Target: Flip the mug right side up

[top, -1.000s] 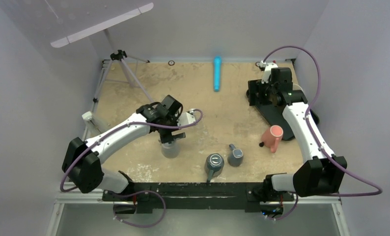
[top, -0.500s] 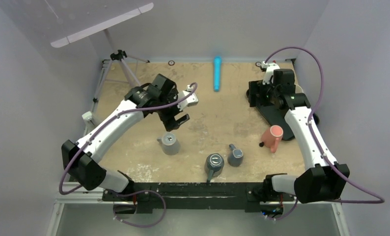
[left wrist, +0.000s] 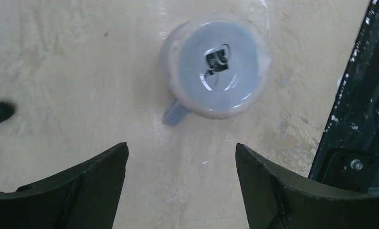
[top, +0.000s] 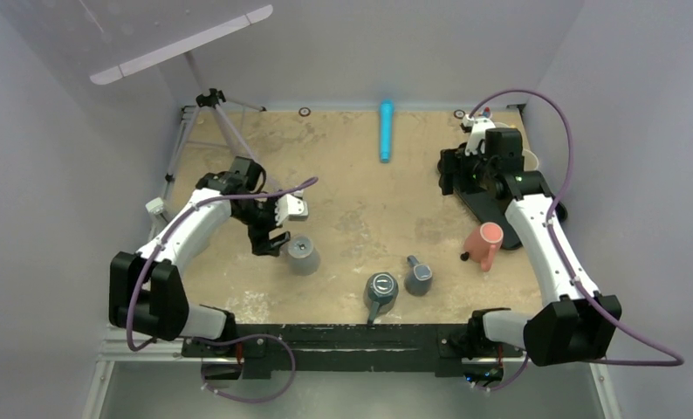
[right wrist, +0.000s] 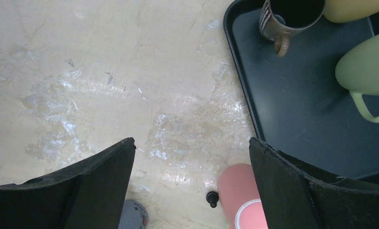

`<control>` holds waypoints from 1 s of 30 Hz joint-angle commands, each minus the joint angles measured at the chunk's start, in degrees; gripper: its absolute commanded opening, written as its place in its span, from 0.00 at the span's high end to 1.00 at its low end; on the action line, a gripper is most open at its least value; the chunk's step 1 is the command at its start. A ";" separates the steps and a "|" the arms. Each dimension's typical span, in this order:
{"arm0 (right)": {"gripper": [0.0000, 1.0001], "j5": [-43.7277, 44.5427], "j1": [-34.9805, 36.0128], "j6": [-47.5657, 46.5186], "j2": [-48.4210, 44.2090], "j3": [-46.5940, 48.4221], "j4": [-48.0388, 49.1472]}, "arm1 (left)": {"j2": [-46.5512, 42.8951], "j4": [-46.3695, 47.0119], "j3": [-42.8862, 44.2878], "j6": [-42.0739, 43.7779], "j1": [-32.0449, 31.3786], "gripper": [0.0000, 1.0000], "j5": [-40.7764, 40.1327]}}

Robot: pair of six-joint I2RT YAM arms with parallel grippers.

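Toward the left end of the surface's [top: 369, 188] near edge, the left pincer [left wrist: 182, 145] is hanging wide open over the grey mug [left wrist: 216, 69], touching nothing. The mug is standing alone with a flat, glossy face upward and its handle [left wrist: 174, 113] pointing toward the pincer, so it is probably sitting base-up and waiting to be flipped. By the far-right corner, the right pincer [right wrist: 191, 140] is hovering equally wide and empty beside the black tray [right wrist: 292, 124], seemingly parking there so as not to be crowding the work.
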 commanded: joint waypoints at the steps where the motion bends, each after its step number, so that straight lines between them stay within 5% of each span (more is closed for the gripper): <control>1: 0.08 -1.81 0.25 0.97 -2.20 -0.25 2.13 | 1.36 1.82 -2.62 16.14 -0.24 0.13 12.64; 7: 0.08 -1.35 0.18 0.93 -3.79 -1.64 1.69 | 5.60 10.49 -5.22 15.51 -0.62 0.15 8.76; 13: 0.08 -1.10 0.18 1.25 -4.43 -2.00 1.64 | 5.48 9.84 -6.86 10.50 -5.19 0.34 8.49; 18: 0.08 -1.09 0.21 1.31 -4.39 -2.01 1.77 | 0.41 13.46 -10.10 -2.55 -6.70 0.37 11.26; 25: 0.08 -2.54 0.23 1.47 -2.72 -0.99 2.38 | -6.09 28.17 -18.56 -28.50 -12.90 0.41 1.61; 30: 0.08 -2.78 0.21 3.13 -3.03 -0.80 2.77 | -8.18 31.24 -21.56 -34.36 -13.76 0.46 -5.21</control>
